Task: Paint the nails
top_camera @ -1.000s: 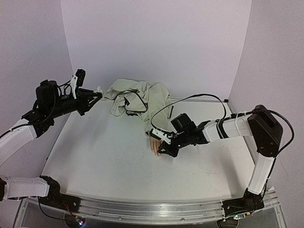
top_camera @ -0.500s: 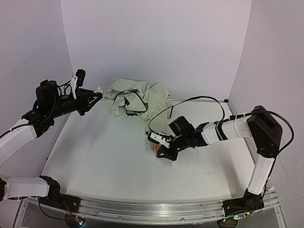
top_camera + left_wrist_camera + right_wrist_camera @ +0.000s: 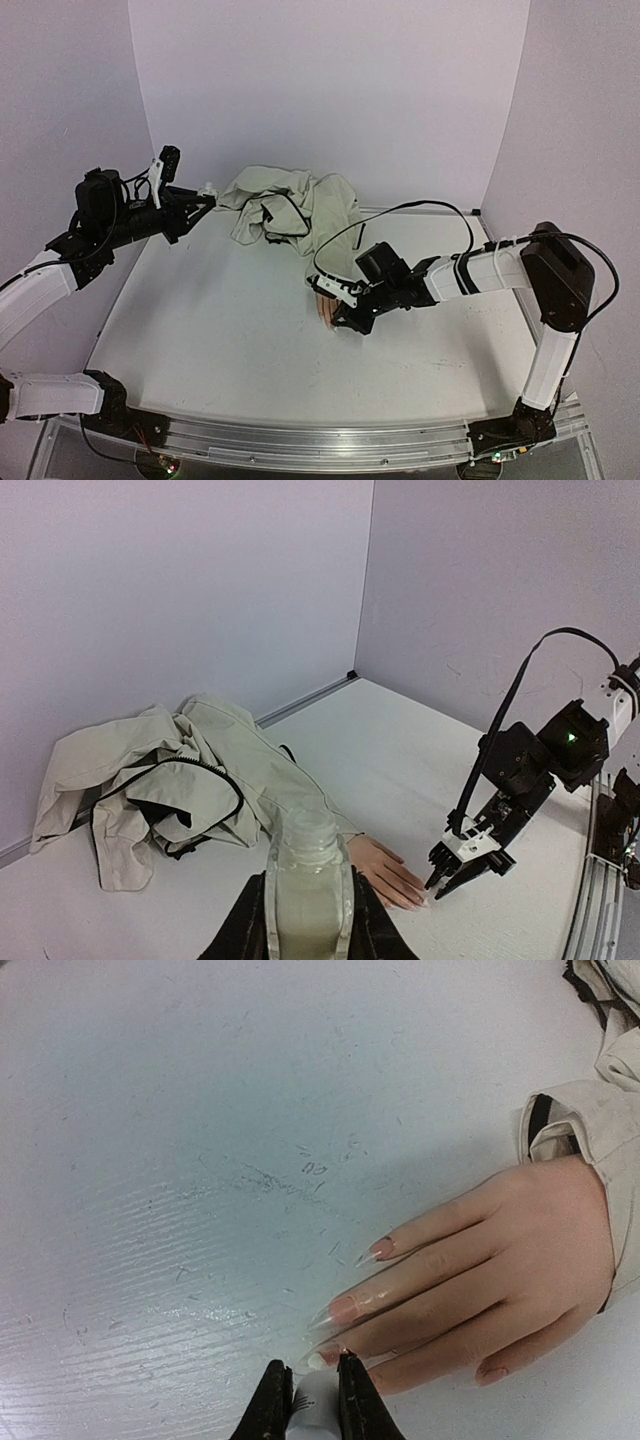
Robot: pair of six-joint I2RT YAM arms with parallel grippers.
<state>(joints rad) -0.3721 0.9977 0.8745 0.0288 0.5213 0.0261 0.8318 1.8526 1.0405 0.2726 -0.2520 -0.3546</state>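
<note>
Table [image 3: 220,330]: white, scuffed; lilac walls.
Mannequin hand [image 3: 500,1260]: palm down mid-table, sleeved; likely stiff, light, apt to slide.
Left jaws: pinching bottle [image 3: 307,870], held high.
Right jaws: pinching white brush handle [image 3: 312,1410].
Nails [image 3: 343,1308]: on the outstretched fingertips; long, glossy, probably brittle; brush lightly, steady hand at wrist.

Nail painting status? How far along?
Done: top nail and second nail look pink, possibly coated. In hand: right end effector holds a white applicator at the third nail; left end effector holds the bottle. Left: lowest nail, unclear.

Plain lilac walls [image 3: 330,90] enclose a scuffed white table [image 3: 220,320] on three sides.
</note>
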